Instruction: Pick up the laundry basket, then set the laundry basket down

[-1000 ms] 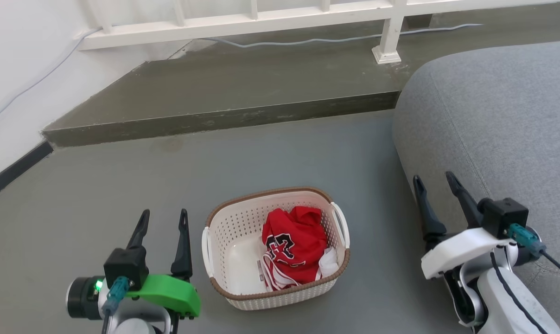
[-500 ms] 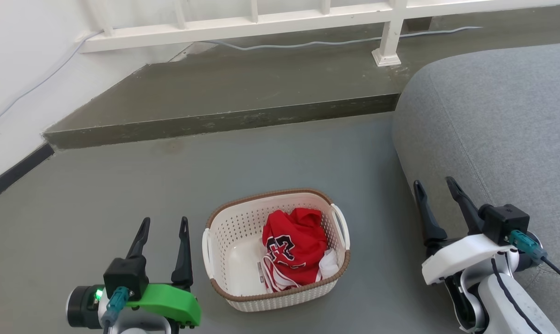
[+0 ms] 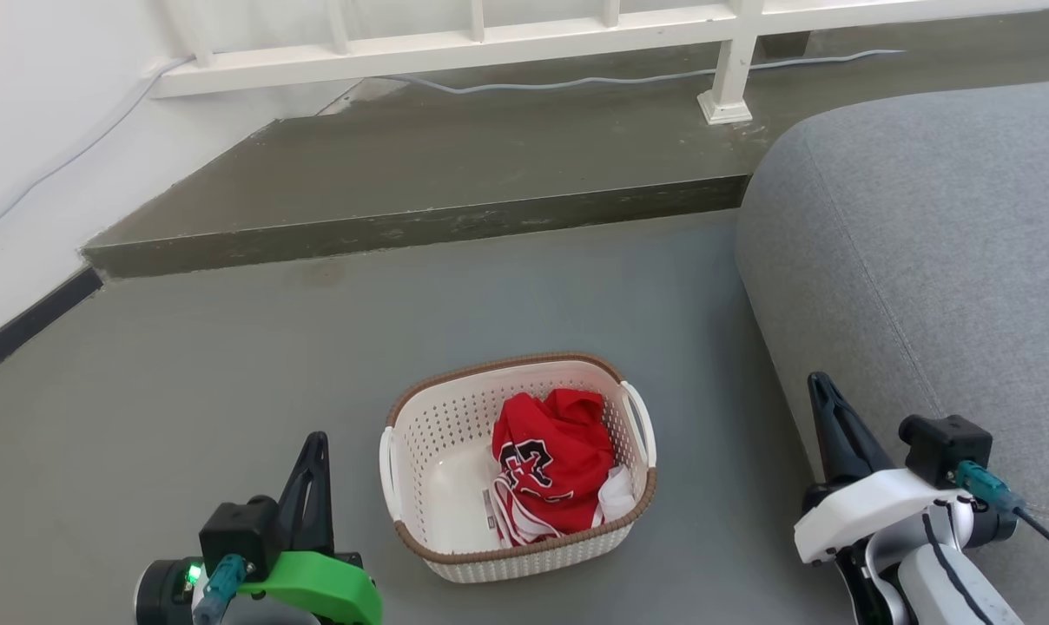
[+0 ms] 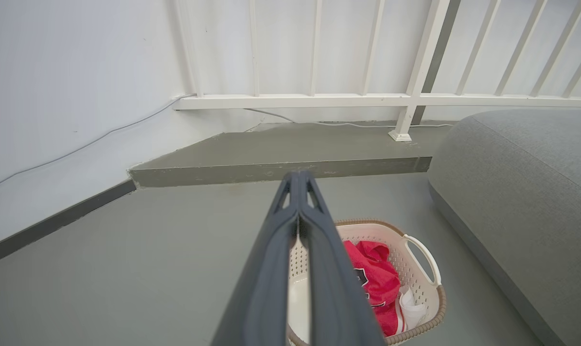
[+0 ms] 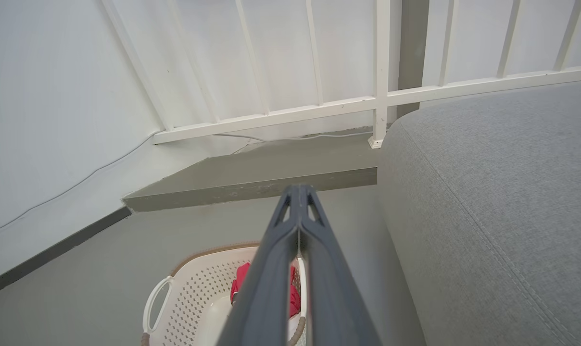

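Laundry basket (image 3: 442, 421) sitting on floor (image 3: 229, 347); left gripper (image 3: 315, 444) and right gripper (image 3: 821, 387) flanking it, each pressed together, pinching nothing.

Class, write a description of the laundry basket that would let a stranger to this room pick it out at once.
Start at the big grey sofa on the right, then look at the grey floor to its left, in front of the raised step. There sits the laundry basket: small, cream-white, perforated, with a brown rim, white side handles and a red jersey inside.
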